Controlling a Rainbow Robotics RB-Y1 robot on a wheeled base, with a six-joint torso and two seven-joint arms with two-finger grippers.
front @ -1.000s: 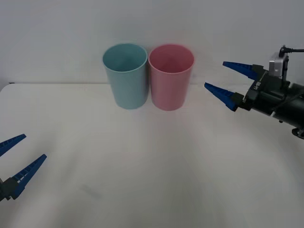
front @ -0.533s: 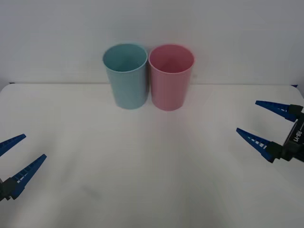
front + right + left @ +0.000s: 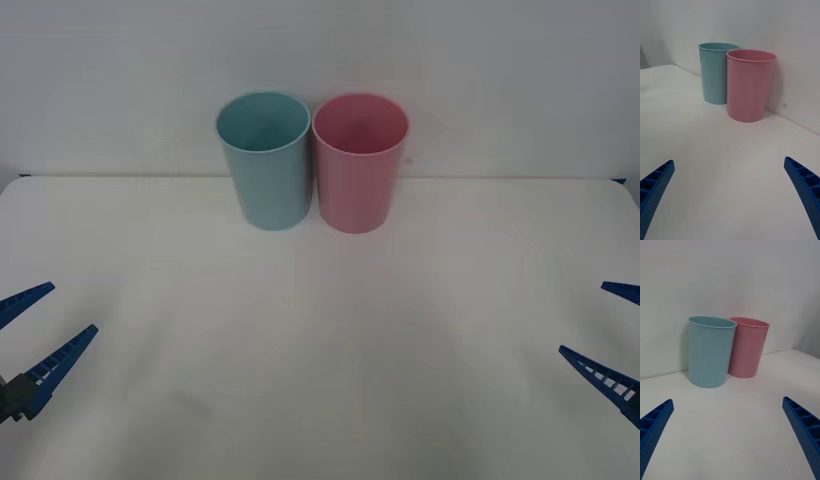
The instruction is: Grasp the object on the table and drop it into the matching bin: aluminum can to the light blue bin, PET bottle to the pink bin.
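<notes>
While both arms hang low at the near edge of the white table (image 3: 320,340), the left gripper (image 3: 30,330) at the near left and the right gripper (image 3: 612,335) at the near right each hold their jaws spread wide — nothing between them. Farther back stand the light blue bin (image 3: 264,160) and the pink bin (image 3: 360,162) — upright, side by side, blue on the left.

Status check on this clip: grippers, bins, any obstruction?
Left gripper open, low left. Right gripper open, low right. Blue bin and pink bin upright, side by side at the table's far edge.
</notes>
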